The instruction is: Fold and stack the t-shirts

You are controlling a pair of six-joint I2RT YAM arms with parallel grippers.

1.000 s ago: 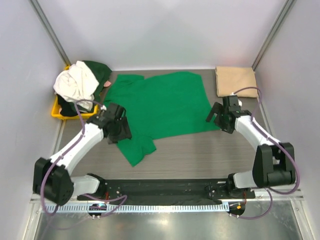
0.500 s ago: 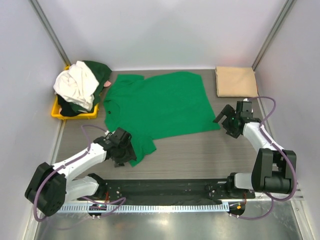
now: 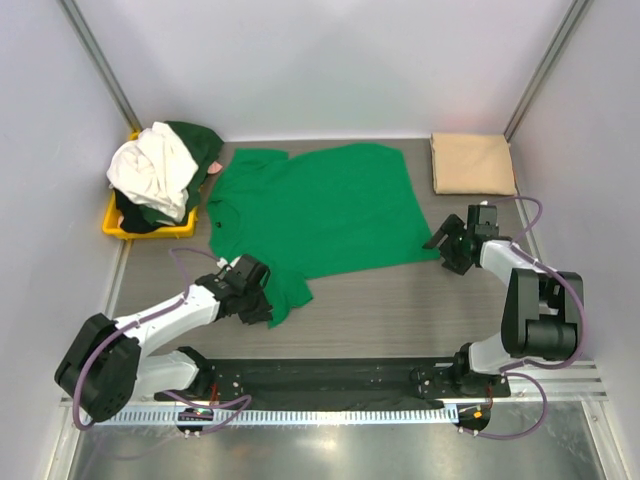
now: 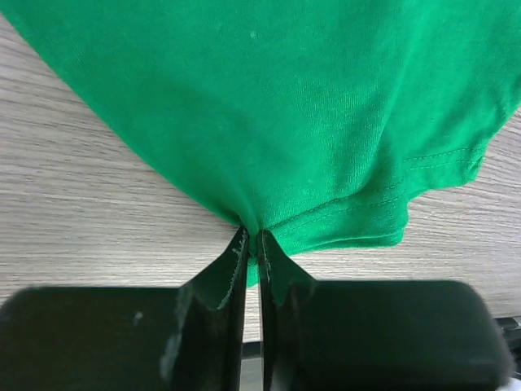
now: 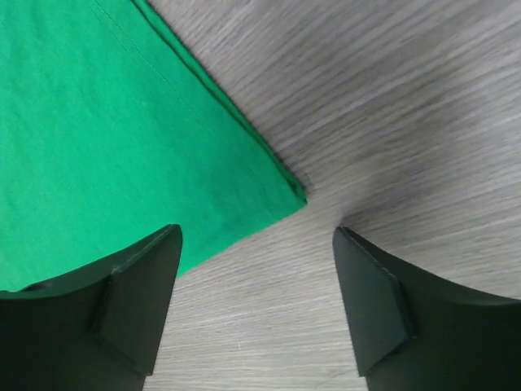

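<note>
The bright green t-shirt lies spread flat in the middle of the table, collar to the left and hem to the right. From overhead, the left gripper is just a dark shape on the near sleeve. Its wrist camera shows more: the jaws are pressed almost together on a pinch of the sleeve's stitched edge, and the cloth puckers up from them. The right gripper has its jaws wide, with the near hem corner lying flat just ahead of the gap. I cannot tell whether it touches the cloth.

A folded tan t-shirt sits in the far right corner, apart from the green one. At far left a yellow tray holds a heap, a white t-shirt over dark green t-shirts, close to the green shirt's far sleeve.

The table is grey wood-grain, with pale walls around it.
</note>
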